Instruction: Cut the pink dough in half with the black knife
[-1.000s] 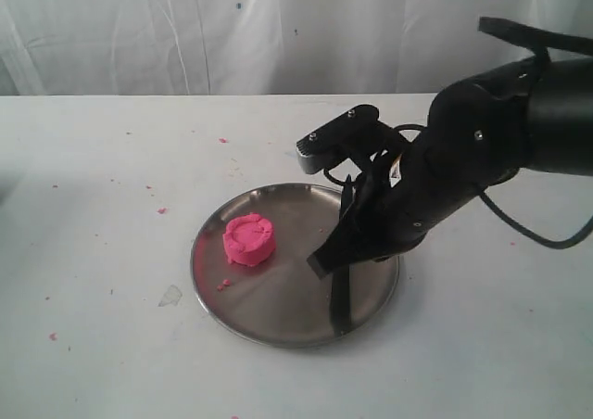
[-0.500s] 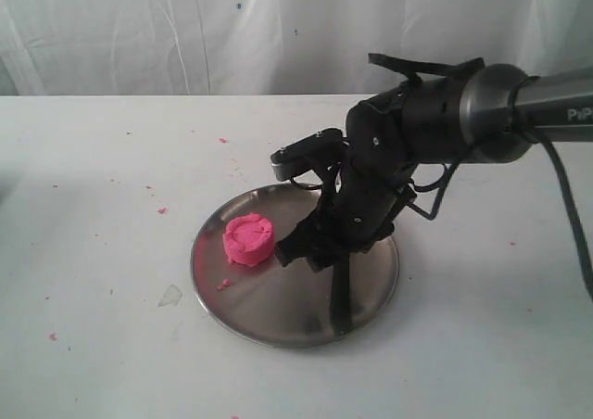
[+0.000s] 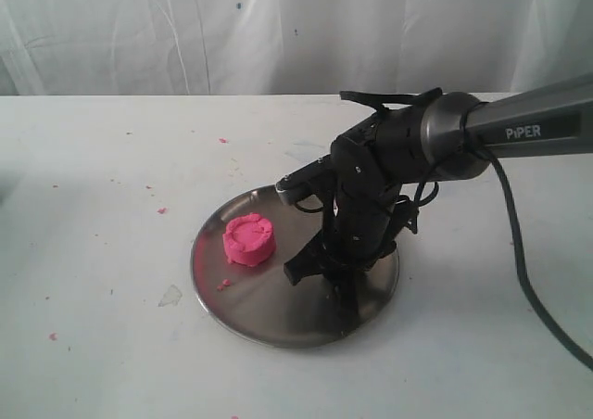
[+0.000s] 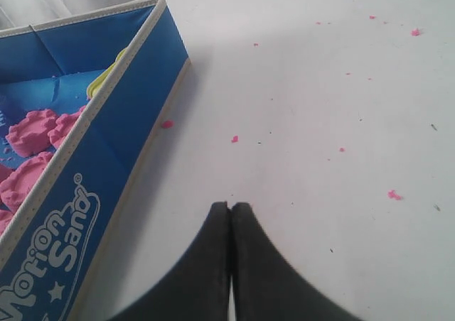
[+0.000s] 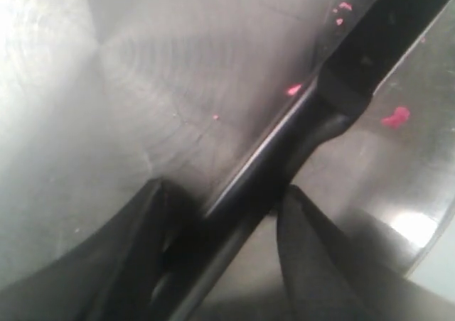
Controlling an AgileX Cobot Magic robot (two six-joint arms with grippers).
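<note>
The pink dough (image 3: 248,239) is a thick round puck on the left part of the steel plate (image 3: 278,324). On the plate's right part lies the black knife (image 5: 284,158), mostly hidden under the arm in the exterior view. My right gripper (image 3: 320,269) is down on the plate, to the right of the dough. In the right wrist view this gripper (image 5: 224,189) is open, one finger on each side of the knife, with a gap showing beside one finger. My left gripper (image 4: 229,206) is shut on nothing above the white table, away from the plate.
A blue Motion Sand box (image 4: 106,136) holding pink moulded pieces (image 4: 32,129) stands beside the left gripper. Pink crumbs (image 3: 161,209) are scattered over the white table, and a few lie on the plate (image 5: 394,115). A white curtain hangs behind the table.
My right arm has turned and come down lower onto the plate, toward the dough. Its jaws have gone from shut to open and now straddle the knife. The dough has not moved.
</note>
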